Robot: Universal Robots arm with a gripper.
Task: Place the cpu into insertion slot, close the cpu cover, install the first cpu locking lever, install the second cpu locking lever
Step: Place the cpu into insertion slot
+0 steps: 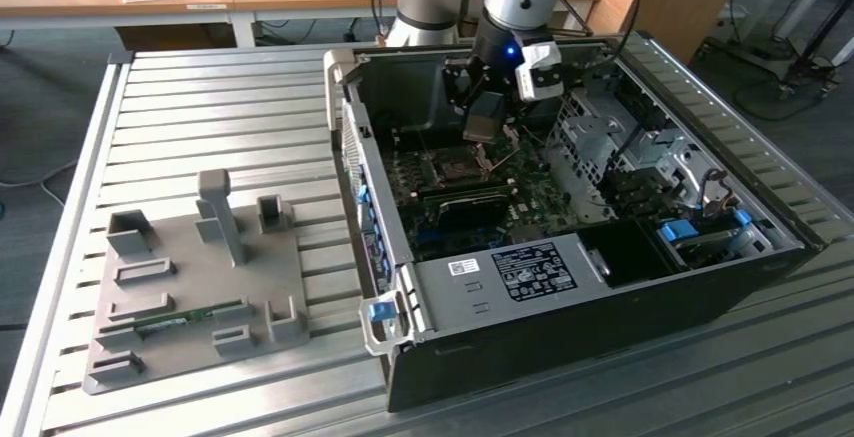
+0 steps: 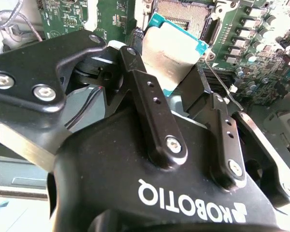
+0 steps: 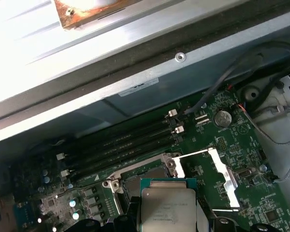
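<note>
your tool [image 2: 166,65]: clamped on the cpu [image 2: 174,43] by two opposite edges | cpu: hangs just above the open insertion slot [image 2: 183,12], not seated | handling: likely light, stiff, delicate underneath; hold it by the edges only

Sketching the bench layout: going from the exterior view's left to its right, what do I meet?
Grey fixture plate → blue case latch → gripper, shut on the cpu, over the motherboard → blue drive brackets.
</note>
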